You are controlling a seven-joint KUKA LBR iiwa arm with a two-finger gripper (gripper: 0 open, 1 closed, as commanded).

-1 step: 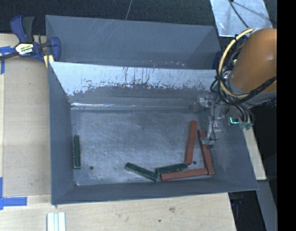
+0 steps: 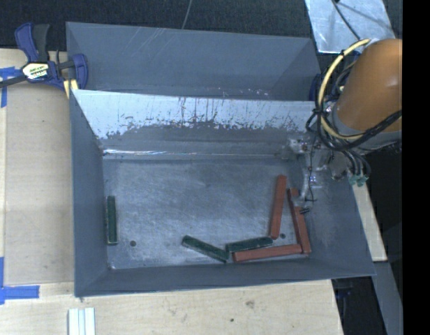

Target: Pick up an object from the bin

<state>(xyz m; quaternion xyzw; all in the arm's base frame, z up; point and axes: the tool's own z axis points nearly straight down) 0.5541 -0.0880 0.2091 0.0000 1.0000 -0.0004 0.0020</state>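
A grey metal bin (image 2: 89, 187) is seen from above, with a robot arm (image 2: 372, 82) under an orange cover reaching in from the right. The gripper (image 2: 307, 195) hangs low near the bin's right wall, just over the floor. Its tip is a thin, dark tangle of metal against the grey, so it cannot be told whether it is spread or pressed together, and nothing can be seen held in it. Directly below lies a cluster of red-brown sticks in the bin's near right corner. The right-hand red-brown stick (image 2: 299, 229) runs from beneath the gripper toward the front wall, and the gripper seems to sit over its upper end. The slanted red-brown stick (image 2: 277, 208) lies just beside it to the left. The flat red-brown stick (image 2: 267, 254) lies along the front, meeting the lower ends of the other two. Two dark green sticks (image 2: 250, 244) trail off leftward from this cluster, and a lone dark green stick (image 2: 112, 220) lies well apart by the left wall. The task appears to be at the approach stage, with no pick made yet. The next move likely calls for settling squarely around one stick and closing, without catching its close neighbour.
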